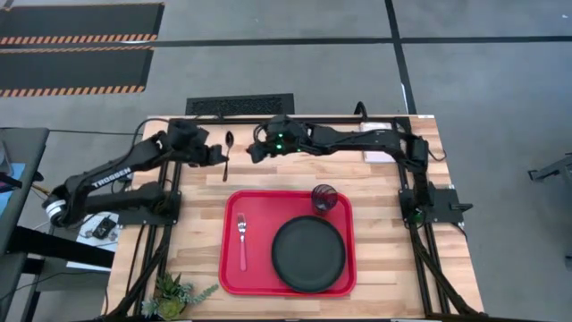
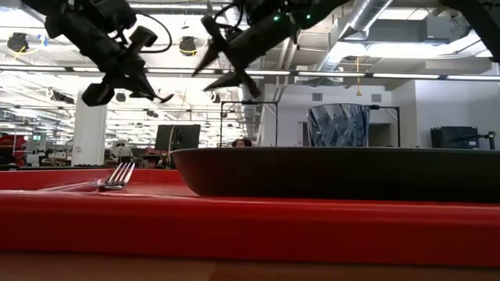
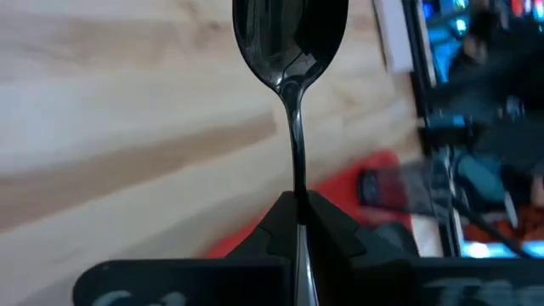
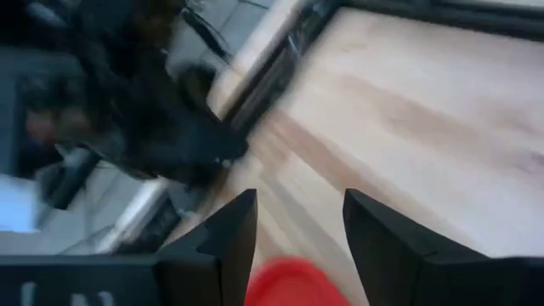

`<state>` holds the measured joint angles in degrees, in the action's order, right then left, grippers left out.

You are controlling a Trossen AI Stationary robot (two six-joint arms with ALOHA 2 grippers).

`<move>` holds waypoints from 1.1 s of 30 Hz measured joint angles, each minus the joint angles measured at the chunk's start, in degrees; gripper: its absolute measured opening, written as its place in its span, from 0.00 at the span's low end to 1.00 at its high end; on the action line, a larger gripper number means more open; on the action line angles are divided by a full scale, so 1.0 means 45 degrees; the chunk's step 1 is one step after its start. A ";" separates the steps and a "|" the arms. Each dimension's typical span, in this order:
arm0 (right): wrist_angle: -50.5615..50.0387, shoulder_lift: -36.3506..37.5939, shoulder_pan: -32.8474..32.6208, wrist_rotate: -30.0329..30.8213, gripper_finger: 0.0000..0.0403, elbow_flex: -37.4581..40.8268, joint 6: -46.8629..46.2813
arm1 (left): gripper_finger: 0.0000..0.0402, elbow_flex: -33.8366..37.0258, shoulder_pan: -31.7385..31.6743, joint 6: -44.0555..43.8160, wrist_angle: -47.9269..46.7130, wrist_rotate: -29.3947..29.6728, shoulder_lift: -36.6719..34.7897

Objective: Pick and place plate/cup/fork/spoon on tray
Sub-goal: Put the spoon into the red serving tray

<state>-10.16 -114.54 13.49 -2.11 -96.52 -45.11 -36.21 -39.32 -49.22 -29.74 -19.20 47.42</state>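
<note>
My left gripper is shut on the dark spoon and hovers above the table, beyond the far left corner of the red tray. The spoon's oval bowl fills the top of the left wrist view. My right gripper is open and empty, in the air just to the right of the spoon. The red-handled fork, the black plate and the dark-tinted cup rest on the tray's floor. My left gripper pinches the spoon's thin handle between its two fingers. The handle runs out past the fingertips to the bowl. The spoon is lifted clear of the table, its bowl toward the table's far edge.
A pale rectangular pad lies at the far right under the right arm. A small green plant stands at the near left corner. Bare wood shows between the tray and the far edge.
</note>
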 joint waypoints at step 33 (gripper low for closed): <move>0.0924 -0.1510 -0.0105 -0.1618 0.43 -0.0104 -0.0537 | 0.00 -0.0024 0.5364 -0.0445 0.0203 0.2445 0.1563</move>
<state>-6.00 -121.34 13.02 -9.39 -96.99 -47.53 -36.32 -15.18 -51.22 -28.83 -8.19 54.46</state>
